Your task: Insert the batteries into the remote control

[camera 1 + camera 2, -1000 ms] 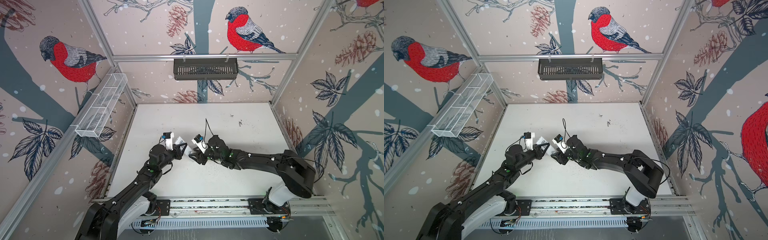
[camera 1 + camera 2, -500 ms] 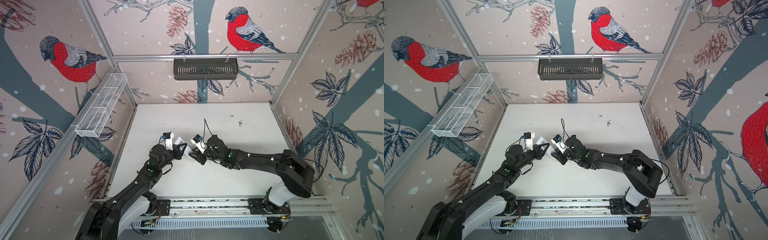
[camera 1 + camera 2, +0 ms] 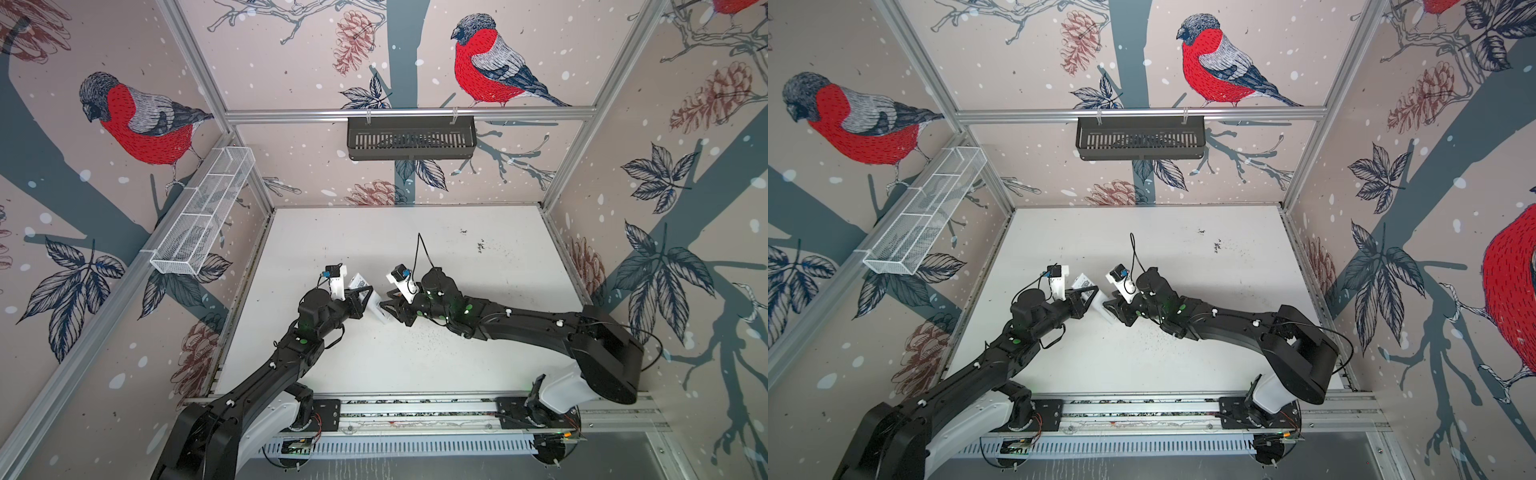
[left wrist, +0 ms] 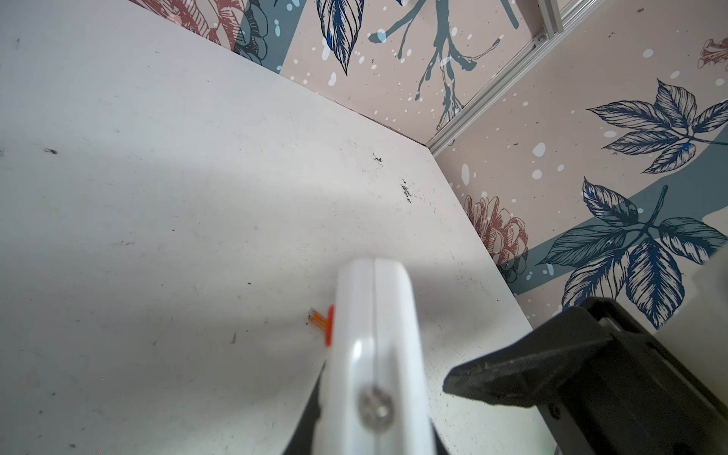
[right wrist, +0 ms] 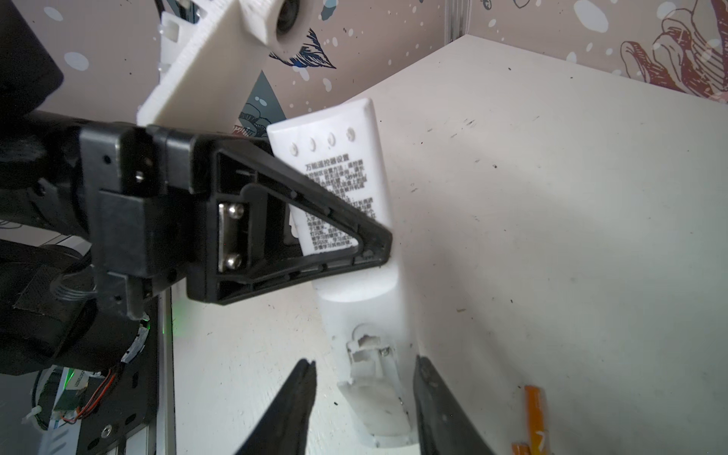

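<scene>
right wrist: remote [image 5: 342,132] in left claw [image 5: 377,250]

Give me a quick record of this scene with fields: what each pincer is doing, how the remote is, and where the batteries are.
Left pincer: shut on the remote, holding it tilted
Right pincer: open, jaws either side of the remote's lower end
Battery bay: open, no battery visible inside
Batteries: lying on the table beside the remote, not held
</scene>
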You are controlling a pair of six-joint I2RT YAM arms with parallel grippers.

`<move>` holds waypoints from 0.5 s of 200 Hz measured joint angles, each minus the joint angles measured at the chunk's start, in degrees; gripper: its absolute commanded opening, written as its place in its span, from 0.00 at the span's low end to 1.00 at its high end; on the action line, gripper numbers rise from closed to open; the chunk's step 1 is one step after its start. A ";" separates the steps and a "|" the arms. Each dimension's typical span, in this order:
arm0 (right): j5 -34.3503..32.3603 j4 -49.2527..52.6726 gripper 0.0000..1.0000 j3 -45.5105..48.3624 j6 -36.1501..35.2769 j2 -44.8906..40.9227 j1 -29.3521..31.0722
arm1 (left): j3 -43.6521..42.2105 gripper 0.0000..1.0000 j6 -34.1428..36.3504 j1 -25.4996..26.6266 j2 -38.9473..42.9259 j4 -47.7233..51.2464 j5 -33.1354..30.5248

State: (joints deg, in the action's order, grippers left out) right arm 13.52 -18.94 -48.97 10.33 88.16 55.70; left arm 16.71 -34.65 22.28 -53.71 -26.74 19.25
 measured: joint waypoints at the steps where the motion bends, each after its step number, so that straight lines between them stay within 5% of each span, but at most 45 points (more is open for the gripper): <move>1: 0.00 0.00 0.54 0.00 0.00 0.04 0.00 | 0.00 0.00 0.00 0.00 0.00 0.00 0.00; 39: -0.04 0.20 0.57 -0.96 0.02 3.21 0.17 | 0.00 0.00 0.00 -0.09 0.00 -0.02 0.07; 100: -0.46 1.07 0.32 -2.03 0.07 4.70 0.57 | 0.00 0.00 0.00 -0.22 0.17 0.00 0.09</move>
State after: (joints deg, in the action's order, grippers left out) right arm 13.06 -17.87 -51.00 10.39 92.86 56.27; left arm 16.71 -34.65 22.06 -53.54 -26.74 19.33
